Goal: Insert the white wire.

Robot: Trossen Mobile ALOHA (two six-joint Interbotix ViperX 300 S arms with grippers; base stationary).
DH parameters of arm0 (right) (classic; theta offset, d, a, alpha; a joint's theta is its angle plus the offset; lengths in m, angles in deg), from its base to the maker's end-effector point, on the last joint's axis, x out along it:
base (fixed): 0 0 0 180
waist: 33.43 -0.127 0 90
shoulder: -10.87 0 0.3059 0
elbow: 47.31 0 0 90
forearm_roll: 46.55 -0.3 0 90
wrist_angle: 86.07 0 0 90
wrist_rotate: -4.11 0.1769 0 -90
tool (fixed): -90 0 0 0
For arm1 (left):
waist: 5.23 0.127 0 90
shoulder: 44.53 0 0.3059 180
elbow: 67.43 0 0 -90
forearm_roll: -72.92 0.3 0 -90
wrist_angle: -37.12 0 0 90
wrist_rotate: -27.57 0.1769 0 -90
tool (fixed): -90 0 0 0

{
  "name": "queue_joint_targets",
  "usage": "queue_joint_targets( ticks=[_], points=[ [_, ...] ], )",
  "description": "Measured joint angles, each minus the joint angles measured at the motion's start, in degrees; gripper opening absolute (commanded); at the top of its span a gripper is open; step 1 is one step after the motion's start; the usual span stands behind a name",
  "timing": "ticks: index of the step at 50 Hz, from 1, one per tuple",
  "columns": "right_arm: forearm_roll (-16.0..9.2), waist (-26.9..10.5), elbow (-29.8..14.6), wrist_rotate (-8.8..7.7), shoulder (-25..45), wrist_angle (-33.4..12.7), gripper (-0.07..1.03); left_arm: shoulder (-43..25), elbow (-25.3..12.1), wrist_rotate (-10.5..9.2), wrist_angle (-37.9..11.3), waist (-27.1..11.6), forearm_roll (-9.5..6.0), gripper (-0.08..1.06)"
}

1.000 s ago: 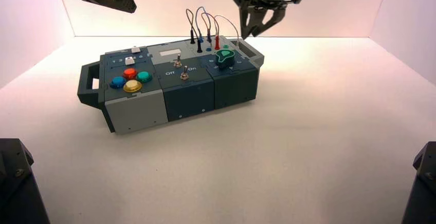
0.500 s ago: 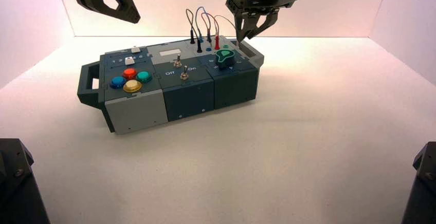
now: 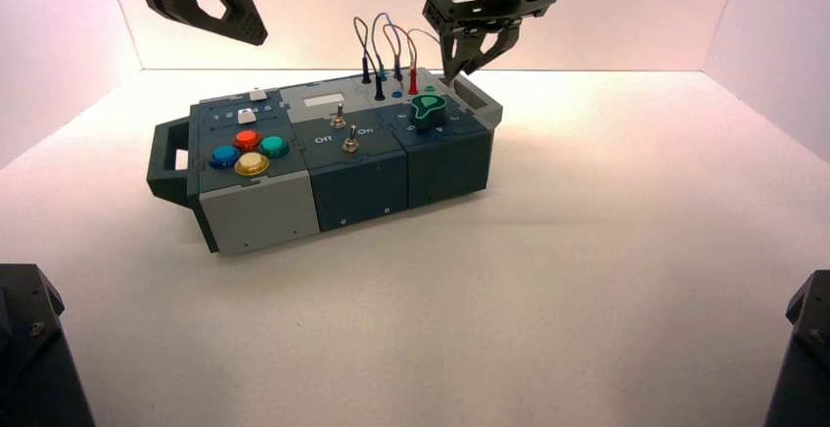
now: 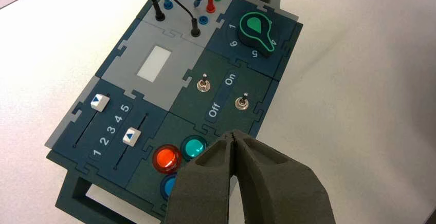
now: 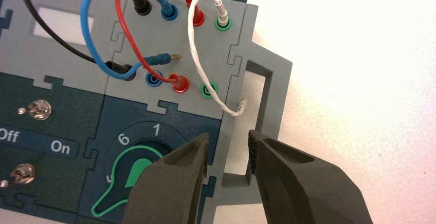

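- High view: the right gripper hung over the far right corner of the box, just right of the cluster of plugged wires, its fingers apparently a little apart, though the angle made that hard to judge. The left gripper was raised well clear, above the box's left end.
- Left wrist view: the left gripper's fingertips met, holding nothing, above the orange button and teal button.
- Right wrist view: the right gripper's jaws stood narrowly apart and empty, beside the green knob. The white wire had one end seated in the far green socket; its free pin plug lay loose at the panel's edge beside the near green socket, just ahead of the fingertips.
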Motion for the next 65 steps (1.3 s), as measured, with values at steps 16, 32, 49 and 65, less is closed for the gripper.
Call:
queue_joint_targets(
  ticks=[16, 32, 49, 65],
  points=[
    [1.14, 0.62, -1.58, 0.00, 1.49, -0.18, 0.42, -0.09, 0.00, 0.35, 0.09, 0.00, 0.00, -0.03],
    [1.23, 1.49, -2.99, 0.00, 3.78, -0.35, 0.42, -0.97, 0.00, 0.44, 0.53, 0.00, 0.00, -0.03],
    [1.32, 1.49, -5.10, 0.00, 5.27, -0.97, 0.41, -1.58, 0.00, 0.53, 0.53, 0.00, 0.00, -0.03],
    [1.23, 1.41, -6.24, -0.09, 6.33, -2.29, 0.20, -1.67, -0.09, 0.53, 0.53, 0.00, -0.09, -0.03]
  ],
)
